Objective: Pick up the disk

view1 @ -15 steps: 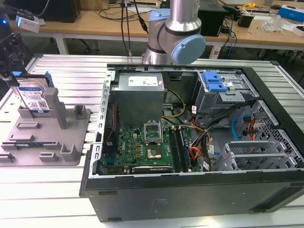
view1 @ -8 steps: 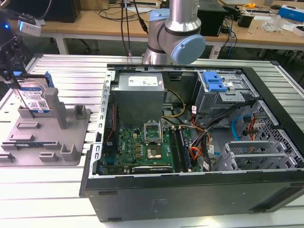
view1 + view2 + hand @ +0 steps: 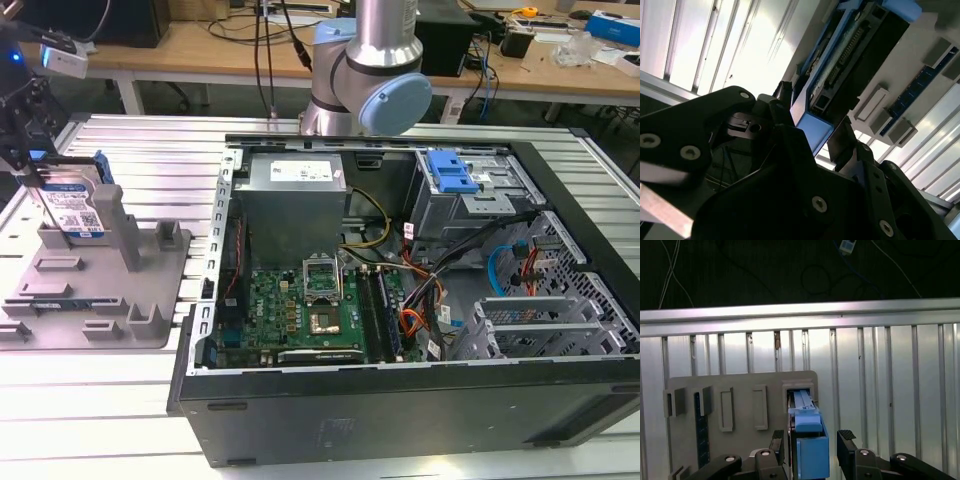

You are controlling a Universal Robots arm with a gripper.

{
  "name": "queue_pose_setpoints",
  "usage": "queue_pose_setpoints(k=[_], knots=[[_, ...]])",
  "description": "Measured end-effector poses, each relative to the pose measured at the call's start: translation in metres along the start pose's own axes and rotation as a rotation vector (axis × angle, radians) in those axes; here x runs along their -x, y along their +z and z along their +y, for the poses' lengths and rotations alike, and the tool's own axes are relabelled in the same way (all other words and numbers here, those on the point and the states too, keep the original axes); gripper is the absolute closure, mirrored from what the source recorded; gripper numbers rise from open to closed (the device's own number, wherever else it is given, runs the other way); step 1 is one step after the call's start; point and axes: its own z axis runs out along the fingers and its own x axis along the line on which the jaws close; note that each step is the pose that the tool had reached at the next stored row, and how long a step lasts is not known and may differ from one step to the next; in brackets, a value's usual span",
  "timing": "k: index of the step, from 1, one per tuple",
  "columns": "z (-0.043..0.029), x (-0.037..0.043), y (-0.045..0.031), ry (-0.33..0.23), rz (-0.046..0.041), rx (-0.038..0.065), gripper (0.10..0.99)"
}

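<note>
End effector [image 3: 811,439] straddles the upright disk [image 3: 75,205] in the fixture, jaws spread.
Ribbed metal tabletop [image 3: 120,140] carries an open PC case [image 3: 400,420] on the exterior view's right and a grey fixture [image 3: 150,290] on its left, just beside the case. Arm [image 3: 385,60] stands behind the case. Disk stands on edge in a fixture slot, label facing the exterior camera, blue rail toward the wrist cameras. In the first wrist view, fingers [image 3: 846,437] flank the disk, one each side, with a thin gap on at least one side.
</note>
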Motion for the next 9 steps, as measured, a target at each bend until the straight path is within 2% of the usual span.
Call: queue_pose_setpoints(k=[9], knots=[[0.0005,-0.0022,0.0028,0.0,0.0004,0.0,0.545]])
